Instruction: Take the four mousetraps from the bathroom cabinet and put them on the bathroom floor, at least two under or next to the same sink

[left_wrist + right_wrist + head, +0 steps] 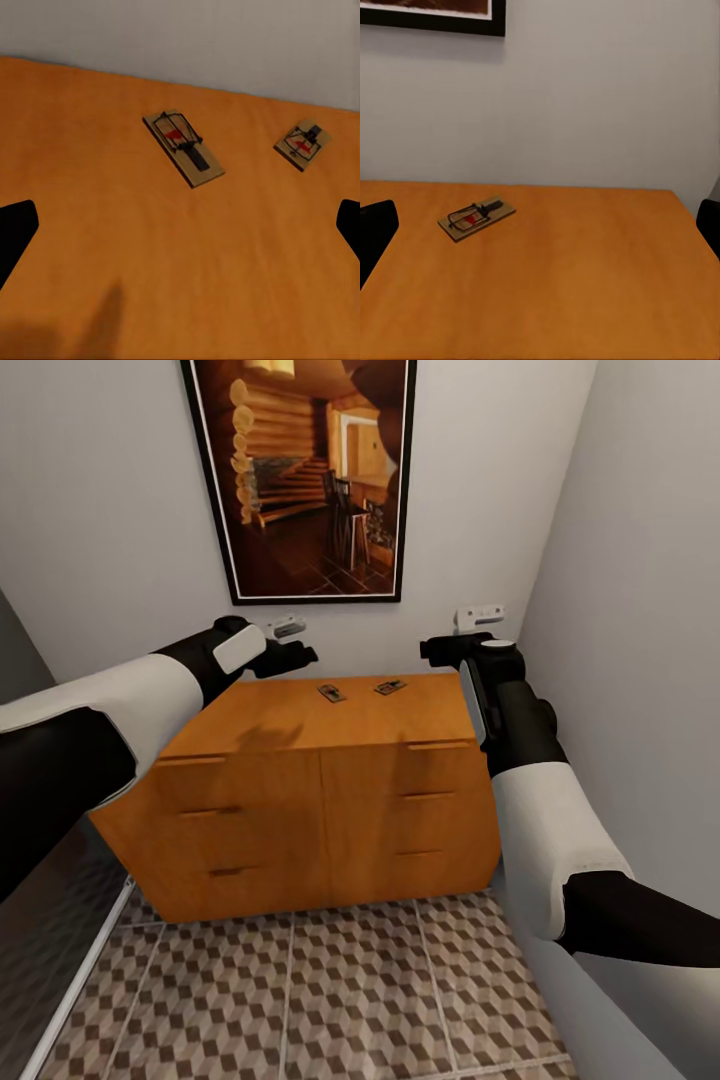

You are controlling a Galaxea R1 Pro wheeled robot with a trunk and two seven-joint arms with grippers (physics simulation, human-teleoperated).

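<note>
2 traps on cabinet (pixel 300 730) top, frame centre: left trap (pixel 331 693), right trap (pixel 389 687), apart, near back wall. Prob light, stiff, thin wood; spring bar may snap, so pinch long edges of base, clear of metal. Flat on slick top, hard to get under. Left gripper (pixel 300 656) just left of traps, right gripper (pixel 440 650) to right; both jaws spread, empty. Floor (pixel 330 1000) below.
</note>
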